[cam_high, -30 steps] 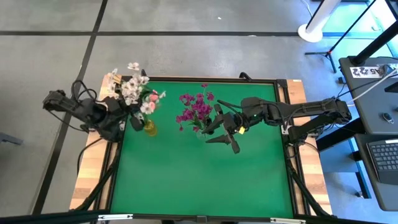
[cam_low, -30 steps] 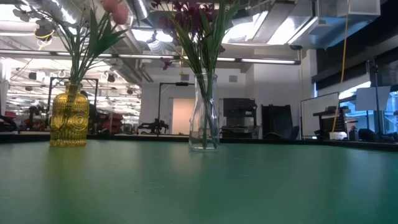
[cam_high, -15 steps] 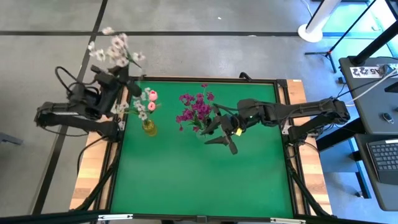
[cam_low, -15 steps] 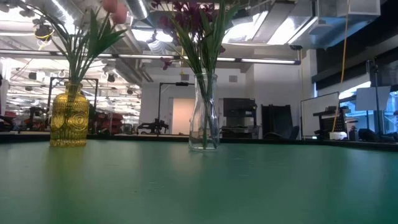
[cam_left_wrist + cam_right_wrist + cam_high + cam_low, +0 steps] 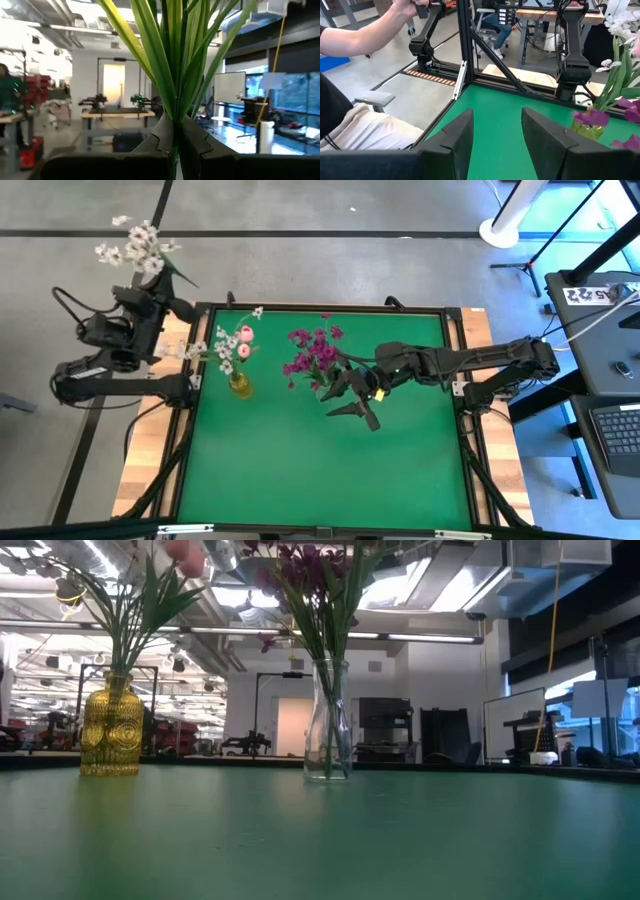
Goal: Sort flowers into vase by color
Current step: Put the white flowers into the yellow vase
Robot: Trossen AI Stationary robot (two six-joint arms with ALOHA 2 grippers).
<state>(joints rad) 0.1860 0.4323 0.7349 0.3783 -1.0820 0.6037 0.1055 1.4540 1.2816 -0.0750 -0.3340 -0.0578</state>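
Note:
My left gripper (image 5: pixel 157 288) is raised beyond the table's far-left corner, shut on a white-flowered sprig (image 5: pixel 138 248); its green stems and leaves (image 5: pixel 172 65) fan out past the fingers in the left wrist view. A yellow vase (image 5: pixel 240 385) (image 5: pixel 112 730) stands on the green mat and holds white and pink flowers (image 5: pixel 232 345). A clear glass vase (image 5: pixel 328 725) holds magenta flowers (image 5: pixel 315 358). My right gripper (image 5: pixel 352 398) (image 5: pixel 496 131) hovers open just near-right of the clear vase, touching nothing. My left gripper pinches the sprig's bundle of green stems (image 5: pixel 173 127) between its two fingers. The leaves and white heads stand out beyond the fingertips. The sprig is lifted clear of the vase and the table.
The green mat (image 5: pixel 300 470) lies bare toward the near edge. A person's arm (image 5: pixel 365 40) and lap show beyond the table's left side in the right wrist view. Black frame posts (image 5: pixel 470 45) stand at the table's corner.
My left gripper has risen from the yellow vase's bunch and swung toward the table's far-left corner, drawing the white sprig up and clear of the vase. The remaining white and pink flowers stay in the yellow vase. The right arm has barely shifted.

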